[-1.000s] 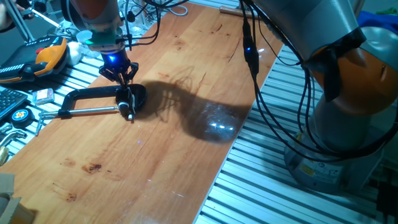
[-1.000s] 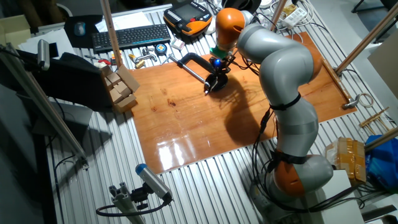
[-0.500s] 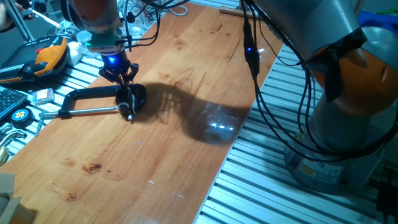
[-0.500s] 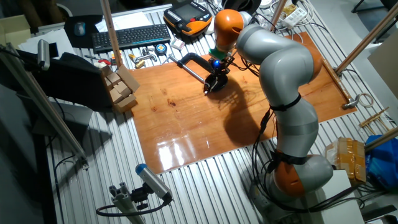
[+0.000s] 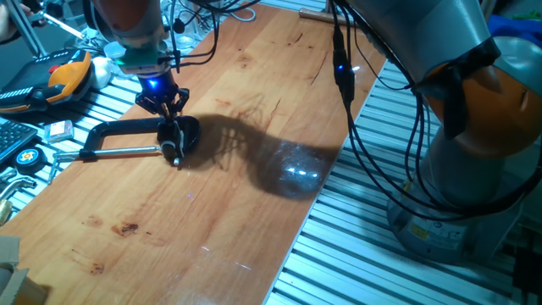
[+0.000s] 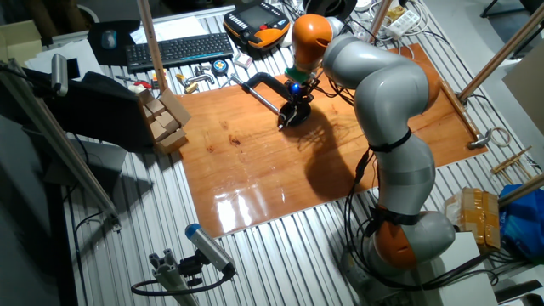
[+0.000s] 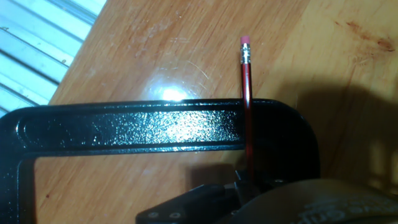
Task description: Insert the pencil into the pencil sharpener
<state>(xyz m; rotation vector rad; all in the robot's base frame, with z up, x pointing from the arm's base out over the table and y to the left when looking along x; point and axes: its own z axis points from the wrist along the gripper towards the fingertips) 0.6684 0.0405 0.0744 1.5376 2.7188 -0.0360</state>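
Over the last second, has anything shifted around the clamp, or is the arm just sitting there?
Barely anything. The arm's upper part leaned very slightly away from the pencil end; the claw remains low over the clamp at its curved end. The pencil lies across the clamp's bar, eraser end pointing away from the hand. The clamp and the board have not moved.

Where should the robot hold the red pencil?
On the straight red shaft of the pencil, far from its eraser end, pinching across its thin width, coming from straight above. The gripper seems to hold it so.
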